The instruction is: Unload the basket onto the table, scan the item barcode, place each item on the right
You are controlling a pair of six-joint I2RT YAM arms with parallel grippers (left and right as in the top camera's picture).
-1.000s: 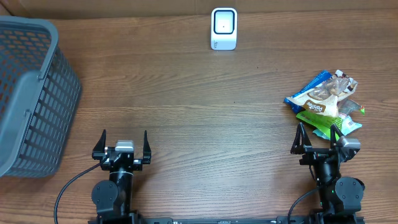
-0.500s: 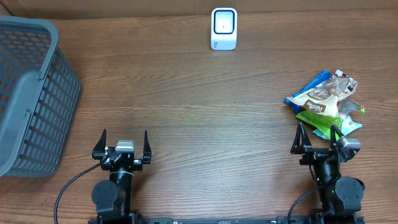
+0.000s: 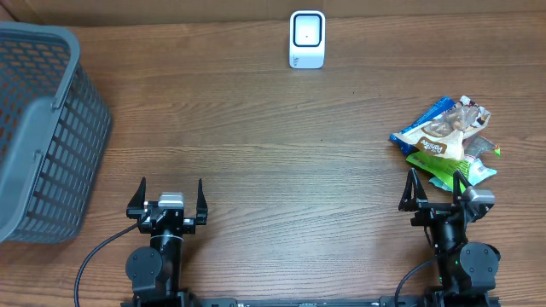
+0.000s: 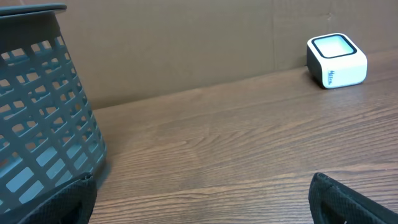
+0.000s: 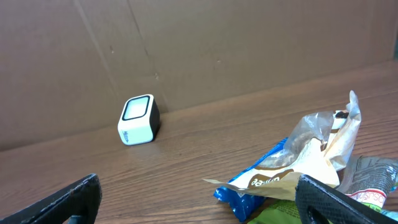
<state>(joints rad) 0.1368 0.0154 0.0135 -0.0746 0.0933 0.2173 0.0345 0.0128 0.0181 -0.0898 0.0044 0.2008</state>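
Note:
A pile of snack packets lies at the right of the table: a beige and blue bag on top, a green one beneath. The white barcode scanner stands at the far edge, also visible as a white scanner in the right wrist view and a white scanner in the left wrist view. My right gripper stands open just in front of the pile, nothing between its fingers. My left gripper is open at the near left, holding nothing.
A grey plastic basket fills the far left of the table and looms at the left as a grey basket in the left wrist view. A brown cardboard wall backs the table.

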